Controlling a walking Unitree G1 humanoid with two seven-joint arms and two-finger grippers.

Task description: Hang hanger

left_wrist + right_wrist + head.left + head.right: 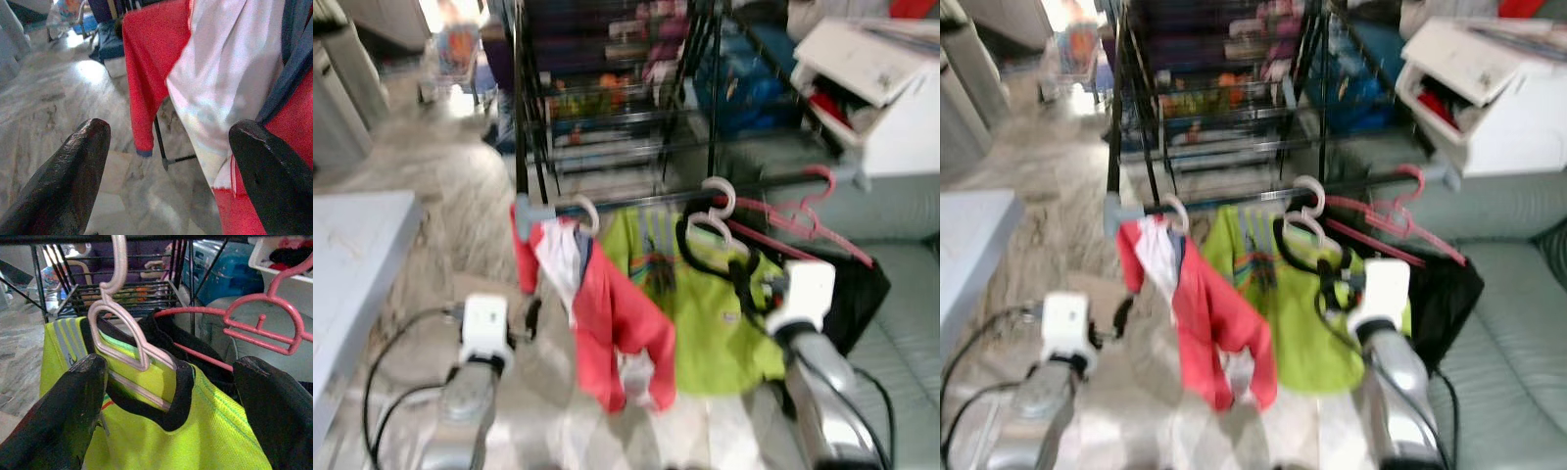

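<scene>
Hanger [713, 223] with a yellow shirt [705, 304] on it hangs by its hook on the dark rail [656, 201] of a clothes rack. Seen from the head, which is a bit blurry, a red top [607, 313] hangs on the rail to the left of the shirt, and pink hangers [803, 220] hang to its right. A black cloth [857, 294] hangs behind the right arm. The right gripper [744, 279] is up close in front of the shirt, just under the hanger. The left gripper [530, 318] is lower, beside the red top and not touching it. A grey tabletop [357, 245] is on the left, a wire shelf [617, 98] stands behind the rail, and a pale green sofa [901, 323] is on the right. From the left wrist, the jaws are wide open with nothing in them, and the red top [156, 63] with a white part hangs ahead over the stone floor [63, 112]. From the right wrist, the jaws are wide open too and hold nothing. The hanger [124, 340] sits between them on the shirt [195, 431], with a pink hanger [266, 323] next to it.
</scene>
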